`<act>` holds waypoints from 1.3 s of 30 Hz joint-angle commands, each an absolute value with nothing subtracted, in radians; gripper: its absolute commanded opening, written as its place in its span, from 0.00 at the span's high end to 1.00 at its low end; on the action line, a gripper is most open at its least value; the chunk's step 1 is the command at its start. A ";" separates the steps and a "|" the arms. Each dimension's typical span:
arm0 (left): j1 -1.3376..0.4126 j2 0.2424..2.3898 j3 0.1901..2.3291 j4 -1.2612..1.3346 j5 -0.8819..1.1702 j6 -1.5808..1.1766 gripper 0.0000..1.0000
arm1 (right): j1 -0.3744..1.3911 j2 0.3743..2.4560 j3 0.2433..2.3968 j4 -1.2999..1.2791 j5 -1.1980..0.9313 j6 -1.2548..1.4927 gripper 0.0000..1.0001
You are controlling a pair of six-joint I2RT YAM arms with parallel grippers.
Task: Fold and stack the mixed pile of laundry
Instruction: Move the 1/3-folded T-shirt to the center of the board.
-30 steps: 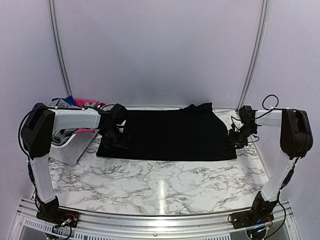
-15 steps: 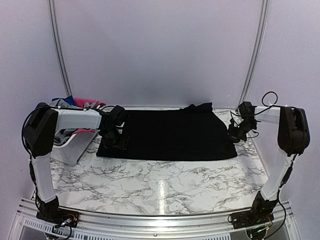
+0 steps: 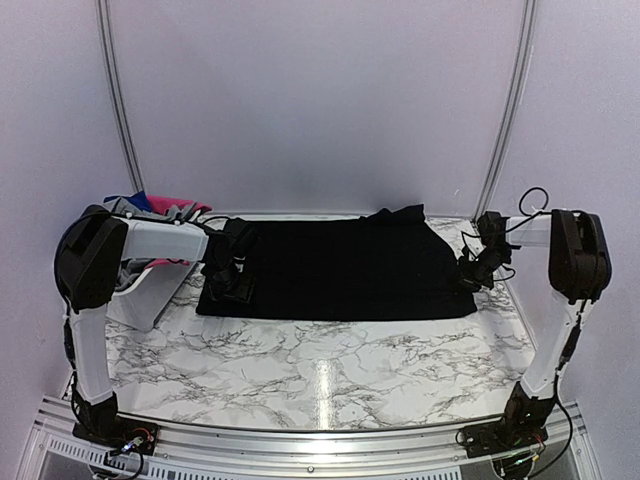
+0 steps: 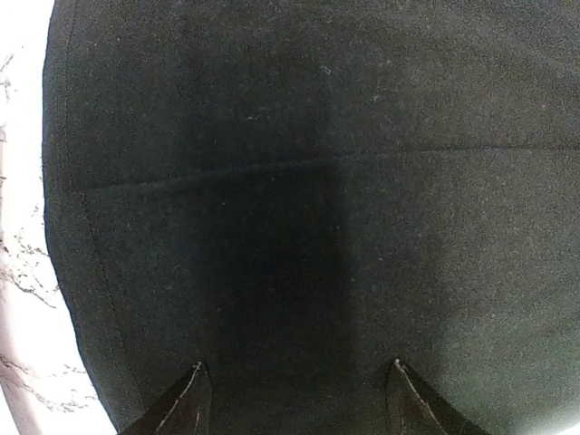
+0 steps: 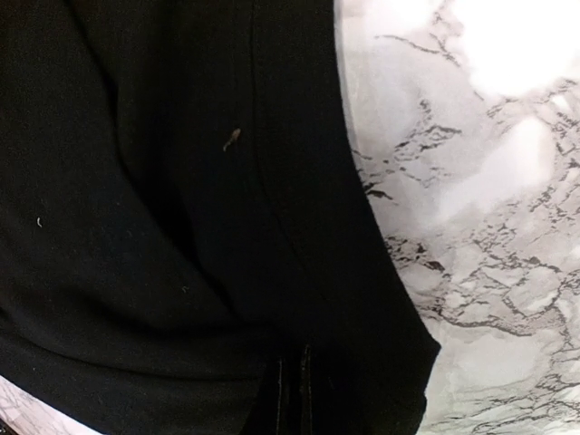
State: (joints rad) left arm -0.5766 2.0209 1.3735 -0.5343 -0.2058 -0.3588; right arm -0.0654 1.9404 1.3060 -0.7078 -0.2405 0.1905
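Observation:
A black garment point(image 3: 345, 265) lies spread flat across the back half of the marble table. My left gripper point(image 3: 233, 287) hangs over its left end. In the left wrist view that gripper point(image 4: 296, 385) is open, its fingertips point(image 4: 194, 399) wide apart above the dark cloth point(image 4: 290, 181) with nothing between them. My right gripper point(image 3: 472, 273) is at the garment's right edge. The right wrist view shows it point(image 5: 292, 390) shut, with folds of the black cloth point(image 5: 181, 227) gathered at its closed fingers. Grey point(image 3: 125, 208), blue point(image 3: 140, 200) and pink point(image 3: 172, 203) pieces of the laundry pile sit in the basket.
A white plastic basket point(image 3: 140, 300) stands at the left, beside the left arm. Bare marble tabletop point(image 3: 330, 370) runs in front of the garment to the near rail. Pale walls close in the back and sides.
My right gripper has closed at the garment's right edge and shifted slightly there. My left gripper has drifted a little to the left over the cloth and stays open.

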 commanded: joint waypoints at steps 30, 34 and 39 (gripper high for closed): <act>-0.791 1.701 1.117 -0.641 -0.180 -0.486 0.32 | -0.166 1.537 1.049 -0.752 -0.330 0.196 0.57; -0.762 1.803 1.242 -0.654 -0.195 -0.467 0.32 | -0.122 1.562 1.081 -0.682 -0.414 0.199 0.56; -0.735 1.900 1.290 -0.652 -0.195 -0.468 0.33 | -0.005 1.635 1.088 -0.625 -0.441 0.204 0.56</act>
